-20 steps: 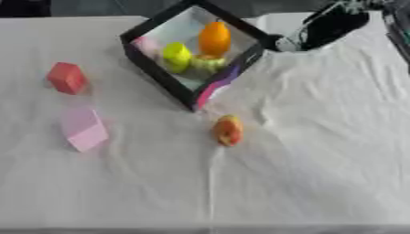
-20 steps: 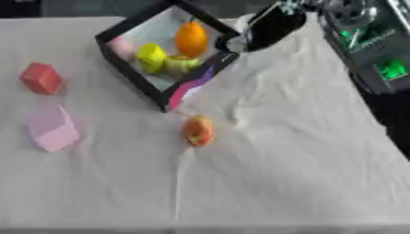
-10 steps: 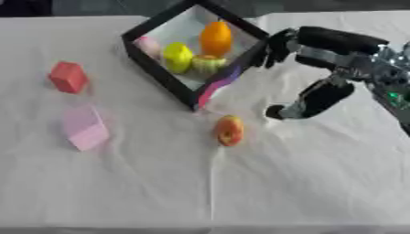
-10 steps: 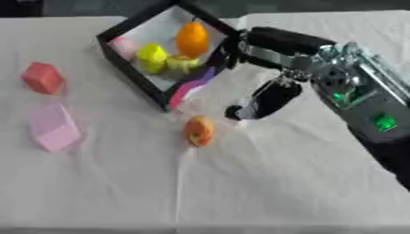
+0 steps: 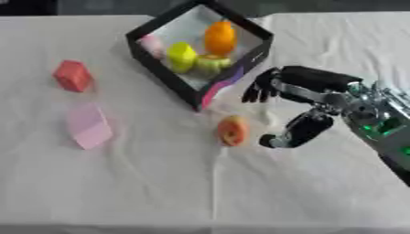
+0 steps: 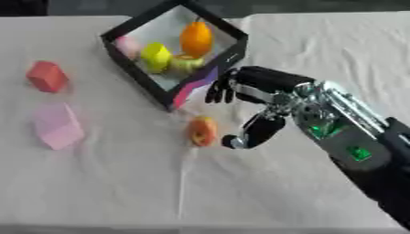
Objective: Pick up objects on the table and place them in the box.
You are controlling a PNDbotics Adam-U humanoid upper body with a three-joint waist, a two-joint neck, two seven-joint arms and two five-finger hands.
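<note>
On the desk (image 5: 160, 192), covered with white cloth, a red block (image 5: 72, 76) sits at far left, with a pink block (image 5: 88, 126) just below it. Further right stands the black box (image 5: 156, 55), holding a pink piece (image 5: 150, 45), a yellow object (image 5: 182, 55), a yellow-green one (image 5: 210, 65) and an orange fruit (image 5: 219, 37). Below the box's near corner, an orange-red fruit (image 5: 233, 130) lies on the cloth. Just right of it hovers the right hand (image 5: 298, 96), fingers and thumb spread apart, holding nothing and not touching the fruit.
</note>
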